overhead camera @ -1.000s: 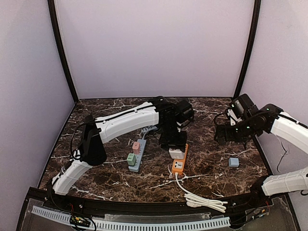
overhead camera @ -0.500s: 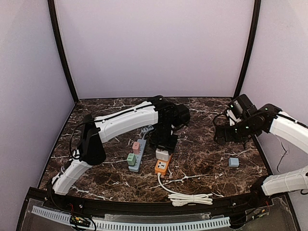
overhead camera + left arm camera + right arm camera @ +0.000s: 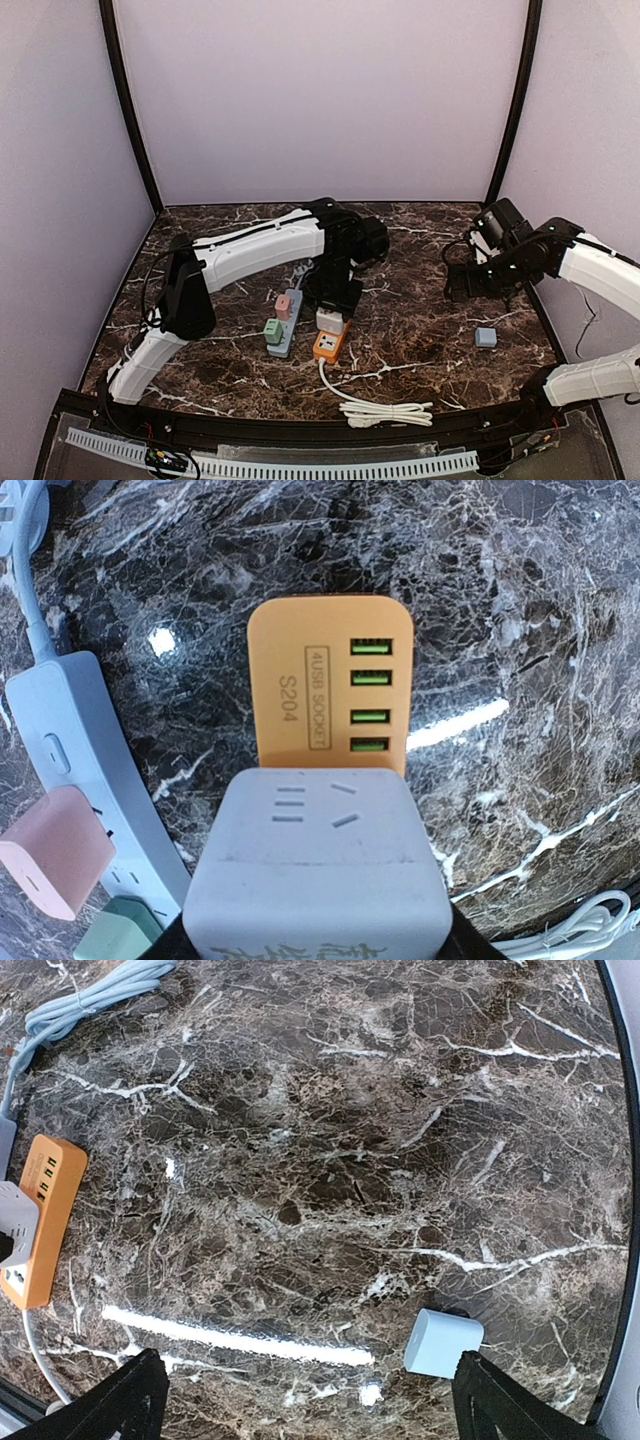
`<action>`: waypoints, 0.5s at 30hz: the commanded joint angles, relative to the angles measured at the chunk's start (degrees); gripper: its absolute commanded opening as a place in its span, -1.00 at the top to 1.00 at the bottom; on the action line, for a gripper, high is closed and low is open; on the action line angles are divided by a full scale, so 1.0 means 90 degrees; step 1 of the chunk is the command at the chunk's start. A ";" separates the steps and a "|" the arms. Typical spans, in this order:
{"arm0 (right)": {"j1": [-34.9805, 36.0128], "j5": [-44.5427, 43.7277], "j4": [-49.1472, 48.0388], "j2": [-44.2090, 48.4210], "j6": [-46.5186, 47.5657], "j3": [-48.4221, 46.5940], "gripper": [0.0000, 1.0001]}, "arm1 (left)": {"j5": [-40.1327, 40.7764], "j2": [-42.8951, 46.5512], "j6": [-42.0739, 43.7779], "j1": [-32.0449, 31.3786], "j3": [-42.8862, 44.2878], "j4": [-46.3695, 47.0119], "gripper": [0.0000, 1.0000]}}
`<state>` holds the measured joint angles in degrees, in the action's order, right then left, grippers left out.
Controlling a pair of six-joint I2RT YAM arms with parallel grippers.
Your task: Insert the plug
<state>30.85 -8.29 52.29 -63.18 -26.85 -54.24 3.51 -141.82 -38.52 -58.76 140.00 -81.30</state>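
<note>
Nearby, a coiled white cable leads to the glossy orange power strip on the veined marble worktop. The left pincer clamps a matte grey cube plug atop it, beside a pale-blue strip. The right pincer gapes wide over bare worktop near a small grey block.

The white cube plug is sitting on the orange strip, beside its USB ports. A blue-grey plug is lying well right of the strip.
</note>
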 commanded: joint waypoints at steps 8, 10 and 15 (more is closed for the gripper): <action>-0.0028 0.0202 -0.0290 -0.0202 0.0266 0.0005 -0.97 | 0.0322 0.0175 0.0135 0.0540 -0.0646 -0.0246 0.98; -0.0032 0.0209 -0.0295 -0.0289 0.0292 -0.0017 -0.97 | 0.0318 0.0188 0.0113 0.0633 -0.0681 -0.0219 0.98; -0.0034 0.0209 -0.0329 -0.0480 0.0315 -0.0125 -0.97 | 0.0246 0.0236 0.0132 0.0719 -0.0843 0.0015 0.98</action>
<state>30.85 -6.98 50.57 -66.41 -24.84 -54.24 2.94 -139.55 -38.20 -53.45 135.66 -80.40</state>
